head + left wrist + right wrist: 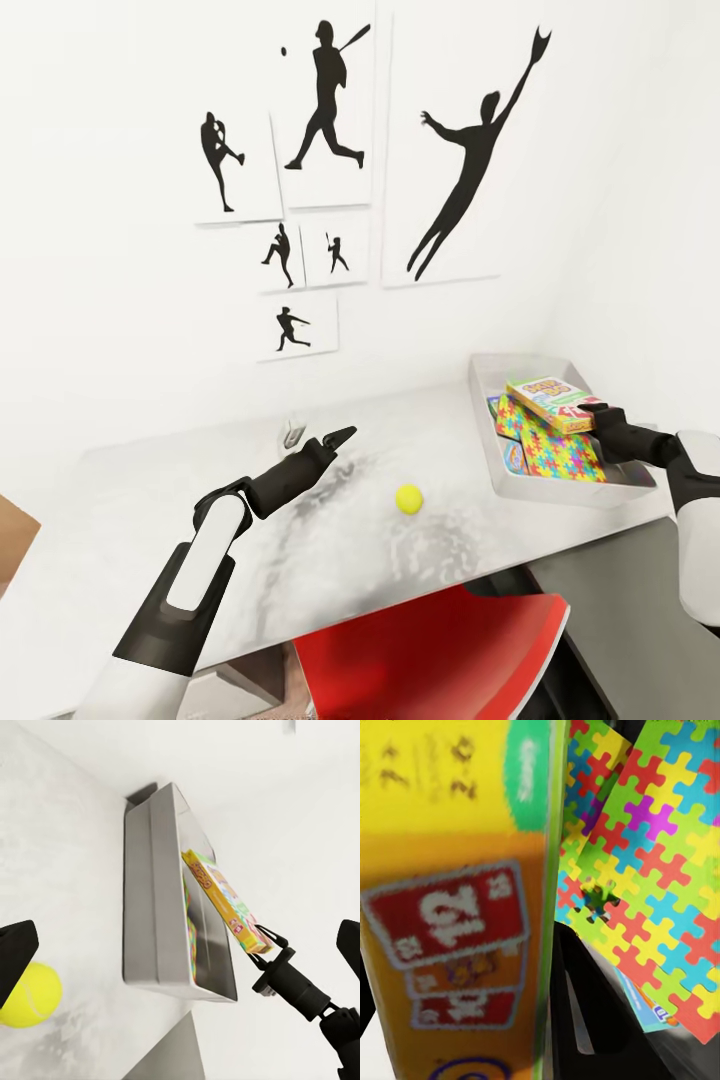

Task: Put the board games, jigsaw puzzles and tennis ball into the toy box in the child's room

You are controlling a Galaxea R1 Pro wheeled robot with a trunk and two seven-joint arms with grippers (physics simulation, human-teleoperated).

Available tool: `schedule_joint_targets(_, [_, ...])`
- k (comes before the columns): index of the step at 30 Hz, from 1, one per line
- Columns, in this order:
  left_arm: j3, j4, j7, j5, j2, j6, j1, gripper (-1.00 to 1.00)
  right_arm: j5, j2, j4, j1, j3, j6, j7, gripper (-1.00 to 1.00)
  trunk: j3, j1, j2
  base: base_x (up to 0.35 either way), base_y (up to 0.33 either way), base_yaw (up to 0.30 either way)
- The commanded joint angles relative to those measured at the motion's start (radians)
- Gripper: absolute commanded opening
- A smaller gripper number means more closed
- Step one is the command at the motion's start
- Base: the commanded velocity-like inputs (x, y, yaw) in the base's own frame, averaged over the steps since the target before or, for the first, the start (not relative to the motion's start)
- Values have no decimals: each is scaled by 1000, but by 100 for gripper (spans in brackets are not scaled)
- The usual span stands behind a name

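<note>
I had the right gripper [598, 413] clamped on the SKIP-BO board game [551, 402], holding it tilted over the toy box [480, 372], one end above the near rim and the other dipping toward the jigsaw puzzles [555, 452] already lying inside. I judged the game a light, stiff cardboard box with a glossy, somewhat slippery printed face; pinching it across its thin edge near one short end, as I had it, seemed the sensible hold. The puzzles looked like thin, straight-edged slabs of interlocking coloured pieces, best left flat. Under them a blue patterned board game [513, 457] peeked out.

The toy box was a shallow grey tray with sloping walls at the far right end of the table [130, 520], whose top was pale and mottled. The tennis ball [408, 498] sat alone on the table about midway from front to back; small, fuzzy, round, I reckoned it would roll if nudged. My left gripper [340, 437] hovered above the tabletop, fingers spread wide and empty.
</note>
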Motion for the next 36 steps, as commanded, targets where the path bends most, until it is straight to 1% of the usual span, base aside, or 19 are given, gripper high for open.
schedule_joint_targets(1, [1, 0, -2, 0, -1, 4, -1, 100, -12, 0, -1, -1, -3, 3, -10, -100, -4, 1, -2, 0, 0, 0])
schedule_joint_targets(15, [1, 0, -1, -2, -2, 4, -1, 100, -12, -2, -1, 0, -3, 3, -8, -100, -24, 1, -2, 0, 0, 0])
schedule_joint_targets(30, [1, 0, -1, -1, -2, 4, -1, 100, -13, 1, -1, 1, -3, 3, -9, -100, -27, 1, -2, 0, 0, 0])
schedule_joint_targets(36, [1, 0, -1, -1, -2, 4, -1, 100, -13, 0, -1, 1, -3, 3, -8, -100, -32, 1, -2, 0, 0, 0])
